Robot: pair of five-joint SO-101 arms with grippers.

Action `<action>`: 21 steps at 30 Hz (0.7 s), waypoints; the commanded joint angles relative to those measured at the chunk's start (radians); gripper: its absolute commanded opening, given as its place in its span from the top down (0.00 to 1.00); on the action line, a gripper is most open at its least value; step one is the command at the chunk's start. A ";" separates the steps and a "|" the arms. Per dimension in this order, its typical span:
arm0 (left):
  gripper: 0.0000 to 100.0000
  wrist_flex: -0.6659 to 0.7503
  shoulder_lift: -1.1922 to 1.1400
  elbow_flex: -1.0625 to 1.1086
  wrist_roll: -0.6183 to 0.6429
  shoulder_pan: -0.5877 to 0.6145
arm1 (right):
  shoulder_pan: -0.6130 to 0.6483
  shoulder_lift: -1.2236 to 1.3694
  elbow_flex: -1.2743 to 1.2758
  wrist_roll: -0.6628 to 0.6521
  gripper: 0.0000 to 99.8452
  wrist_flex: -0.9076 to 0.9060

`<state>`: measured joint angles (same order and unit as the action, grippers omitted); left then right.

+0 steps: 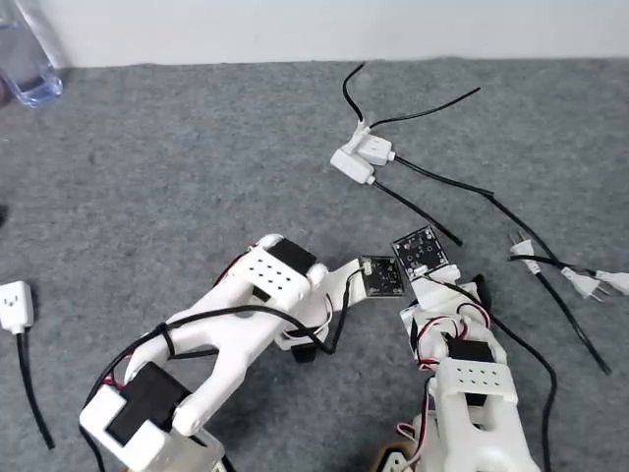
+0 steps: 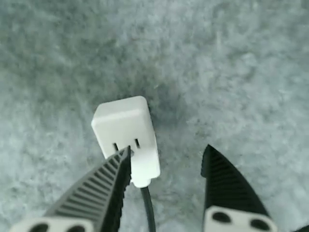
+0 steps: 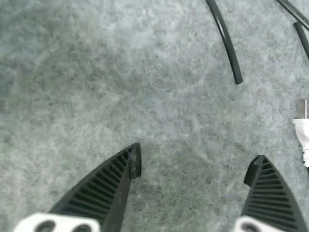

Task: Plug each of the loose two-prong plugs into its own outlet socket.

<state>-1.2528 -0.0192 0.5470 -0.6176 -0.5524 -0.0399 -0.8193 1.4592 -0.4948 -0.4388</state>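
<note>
Grey felt table [image 1: 177, 177] here: a white socket [image 1: 14, 304] lies at its left edge, black cord [image 1: 29, 393] trailing toward the near side. Farther back, two white blocks [image 1: 364, 155] lie touching, cords fanning out. On the right, loose plugs [image 1: 587, 286] rest among cables. A clear bottle [image 1: 25, 59] sits at the far left corner, and a second socket [image 2: 126, 137] lies with its slots showing

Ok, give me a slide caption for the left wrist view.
Left gripper, open, poised over a white outlet socket lying on grey carpet.
</note>
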 commanded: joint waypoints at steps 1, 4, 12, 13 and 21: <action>0.78 0.064 0.034 0.019 0.008 0.029 | 0.012 -0.018 -0.009 -0.008 0.66 0.015; 0.78 0.091 0.034 0.028 0.006 0.064 | 0.012 -0.018 -0.009 -0.008 0.66 0.015; 0.77 0.083 0.032 0.031 -0.017 0.101 | 0.012 -0.018 -0.009 -0.008 0.66 0.015; 0.77 0.083 0.032 0.031 -0.018 0.101 | 0.012 -0.018 -0.009 -0.008 0.66 0.015; 0.78 0.052 0.060 0.018 -0.012 0.095 | 0.012 -0.018 -0.009 -0.008 0.66 0.015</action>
<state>-1.1807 -0.0115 0.5915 -0.6268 -0.4572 -0.0399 -0.8193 1.4592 -0.4948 -0.4388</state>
